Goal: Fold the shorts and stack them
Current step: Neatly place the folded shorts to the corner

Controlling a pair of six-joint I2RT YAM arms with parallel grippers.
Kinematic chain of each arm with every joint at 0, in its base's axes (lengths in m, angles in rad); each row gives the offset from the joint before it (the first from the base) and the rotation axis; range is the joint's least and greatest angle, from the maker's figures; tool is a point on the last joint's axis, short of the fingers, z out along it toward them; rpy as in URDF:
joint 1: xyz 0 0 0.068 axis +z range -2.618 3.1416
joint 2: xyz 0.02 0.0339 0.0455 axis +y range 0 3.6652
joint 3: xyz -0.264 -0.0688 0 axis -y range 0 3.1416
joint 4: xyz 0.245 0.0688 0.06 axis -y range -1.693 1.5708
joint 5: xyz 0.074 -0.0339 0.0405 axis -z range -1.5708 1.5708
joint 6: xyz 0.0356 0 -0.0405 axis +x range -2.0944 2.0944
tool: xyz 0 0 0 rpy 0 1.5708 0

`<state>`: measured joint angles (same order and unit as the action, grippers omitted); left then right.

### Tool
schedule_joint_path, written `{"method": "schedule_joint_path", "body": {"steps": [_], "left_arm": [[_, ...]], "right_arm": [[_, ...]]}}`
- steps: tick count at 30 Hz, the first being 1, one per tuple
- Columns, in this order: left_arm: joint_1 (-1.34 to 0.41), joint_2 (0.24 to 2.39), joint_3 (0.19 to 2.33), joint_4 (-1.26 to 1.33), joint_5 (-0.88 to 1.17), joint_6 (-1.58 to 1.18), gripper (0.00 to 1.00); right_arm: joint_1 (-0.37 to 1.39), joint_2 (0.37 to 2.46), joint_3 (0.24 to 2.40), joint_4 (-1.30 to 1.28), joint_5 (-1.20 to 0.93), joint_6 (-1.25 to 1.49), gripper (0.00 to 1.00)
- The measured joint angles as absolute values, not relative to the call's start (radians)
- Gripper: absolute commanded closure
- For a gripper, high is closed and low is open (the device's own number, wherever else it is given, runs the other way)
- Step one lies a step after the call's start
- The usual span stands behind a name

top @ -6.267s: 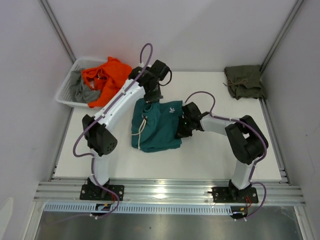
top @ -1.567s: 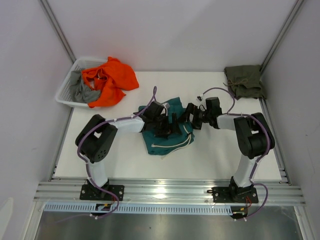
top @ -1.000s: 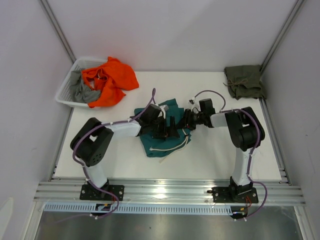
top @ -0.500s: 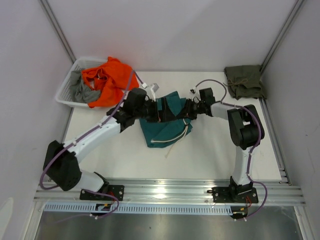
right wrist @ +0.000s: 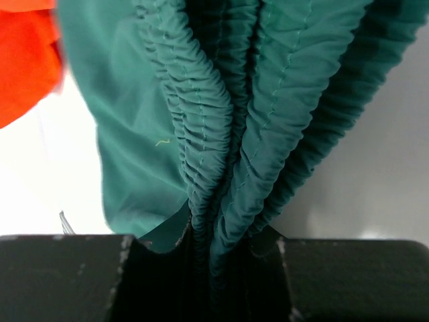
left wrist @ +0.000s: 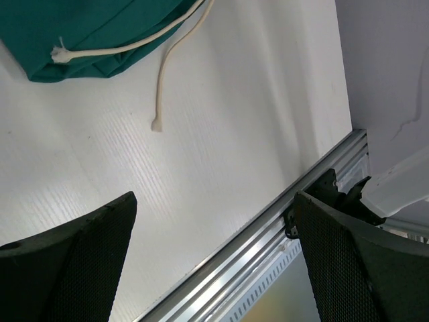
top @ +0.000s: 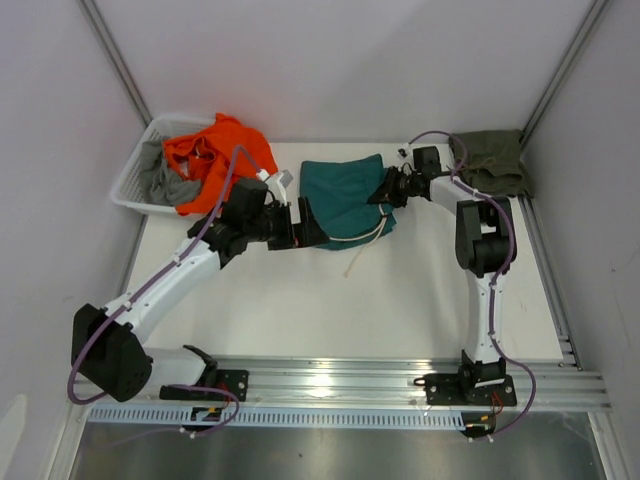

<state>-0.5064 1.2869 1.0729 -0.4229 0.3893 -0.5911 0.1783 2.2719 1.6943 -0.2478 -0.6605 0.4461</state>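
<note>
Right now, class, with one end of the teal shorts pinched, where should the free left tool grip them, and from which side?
Probably the left edge of the teal shorts, opposite the bunched waistband that the right tool clamps. Come in low from the left, where the open left tool sits: the cloth lies flat there, and the loose cord trails off the near side.

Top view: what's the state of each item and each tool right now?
teal shorts: folded over, waistband bunched, not yet stacked.
cord: pulled out, loose end on the table.
olive shorts: folded, far right corner.
basket: orange garment spilling over its rim.
left tool: open, empty.
right tool: shut on the teal shorts' waistband.
</note>
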Motion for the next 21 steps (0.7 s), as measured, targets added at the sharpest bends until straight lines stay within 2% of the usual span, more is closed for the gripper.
{"method": "schedule_joint_path", "body": {"steps": [6, 14, 17, 21], "left_arm": [[-0.502, 1.275, 1.059, -0.441, 0.397, -0.575, 0.01], [-0.501, 1.261, 1.045, -0.437, 0.405, -0.574, 0.01], [-0.501, 1.261, 1.042, -0.437, 0.405, -0.574, 0.01], [-0.501, 1.26, 1.042, -0.437, 0.405, -0.566, 0.01]], "right_arm": [[0.175, 2.317, 1.734, -0.316, -0.638, 0.443, 1.0], [0.149, 2.286, 1.663, -0.144, -0.525, 0.658, 1.0], [0.12, 2.345, 1.853, -0.188, -0.475, 0.709, 1.0], [0.058, 2.491, 2.318, -0.203, -0.406, 0.778, 1.0]]}}
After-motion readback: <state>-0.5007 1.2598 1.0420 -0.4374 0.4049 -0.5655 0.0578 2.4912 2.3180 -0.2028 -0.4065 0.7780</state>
